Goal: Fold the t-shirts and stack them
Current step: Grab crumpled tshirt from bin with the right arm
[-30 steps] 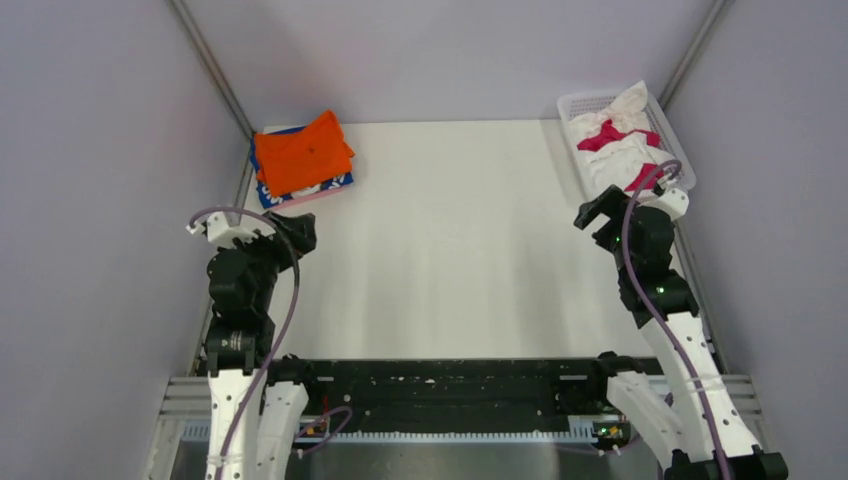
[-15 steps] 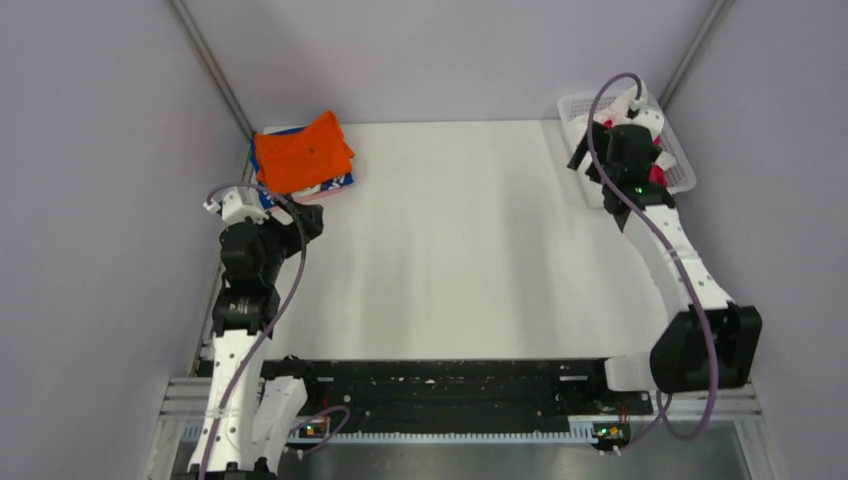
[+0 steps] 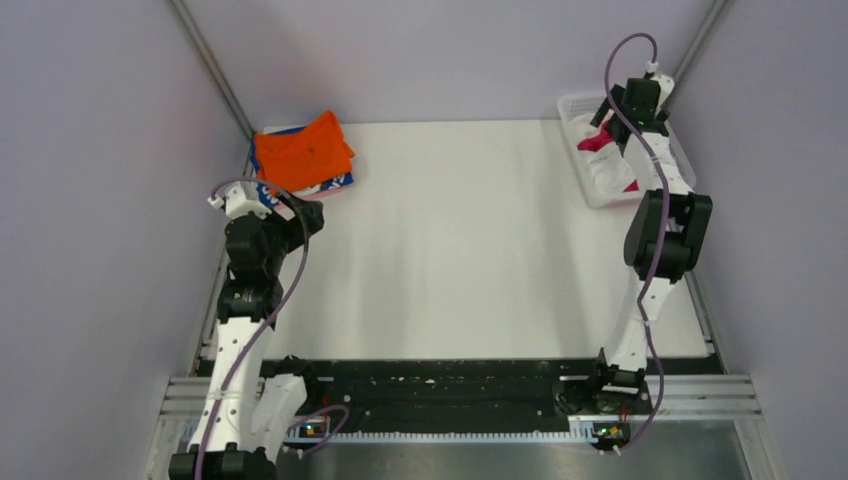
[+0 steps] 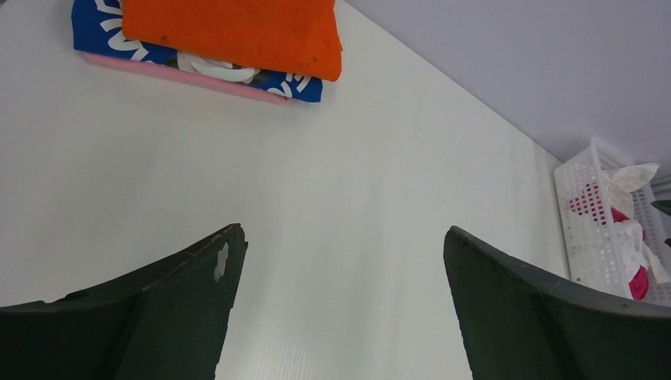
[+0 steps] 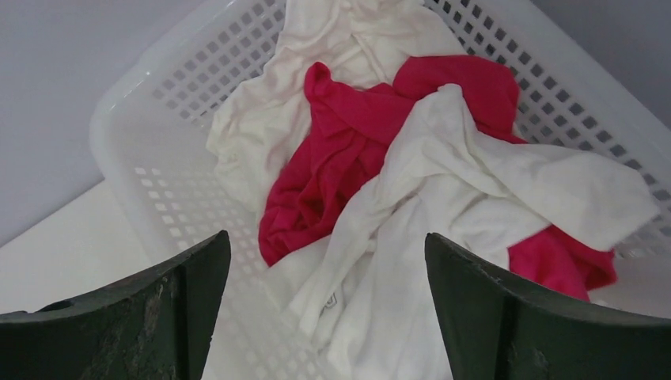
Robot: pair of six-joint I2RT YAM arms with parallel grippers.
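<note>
The t-shirts (image 5: 396, 198) left to fold, a magenta tee (image 5: 340, 170) tangled with white tees (image 5: 483, 178), lie heaped inside the basket (image 5: 150, 150). Directly above that heap we see the right gripper (image 5: 323, 261), its fingers spread wide with nothing between them. A second ago it hung just short of the basket's near end. The arm has since swung out over the basket, so we judge that a pick from the heap comes next, a white tee lying closest under the gap. The left gripper (image 4: 342, 237), far across the table (image 3: 450, 250) from the basket, is likewise wide apart and empty, and has barely shifted. Just beyond it, equally far from the basket, the folded stack (image 4: 198, 59) sits unchanged, with the orange tee (image 4: 229, 28) on top.
</note>
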